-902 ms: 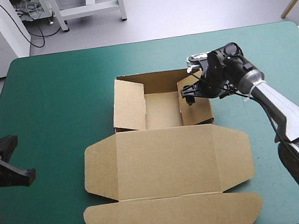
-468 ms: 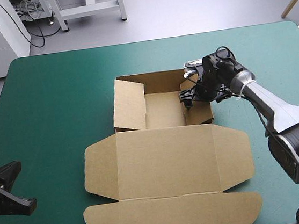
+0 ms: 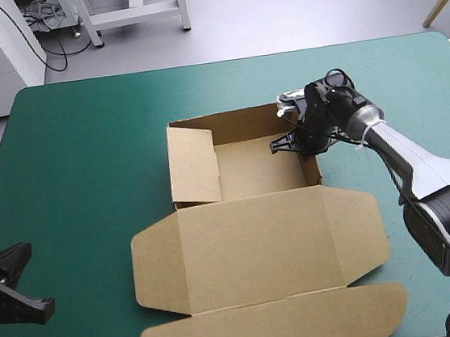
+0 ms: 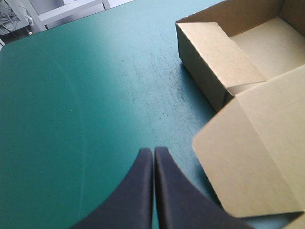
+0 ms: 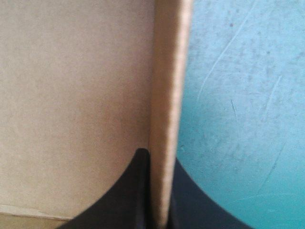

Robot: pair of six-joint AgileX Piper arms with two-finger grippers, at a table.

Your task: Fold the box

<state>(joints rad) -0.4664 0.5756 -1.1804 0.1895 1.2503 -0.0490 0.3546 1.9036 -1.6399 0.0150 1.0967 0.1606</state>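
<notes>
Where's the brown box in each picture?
High view: the box sits mid-table, lid flat toward the near edge.
Left wrist view: the box lies ahead of and beside the shut left end effector.
Right wrist view: its wall is pinched in the right end effector.
Shared landmark: the teal-green table cover.

Box (image 3: 258,246): brown board, matt, uncoated, smooth on its faces. The cut edge (image 5: 169,86) of its right wall looks paler and slightly fibrous. Table cover (image 4: 71,95): teal-green, smooth, low sheen, marked with fine scratches and dark scuffs on the right of the box. Left gripper (image 4: 153,151): black fingers (image 4: 138,200), smooth, matt, plastic-like. Right arm casing (image 3: 428,170): grey, smooth, with a soft gloss.
</notes>
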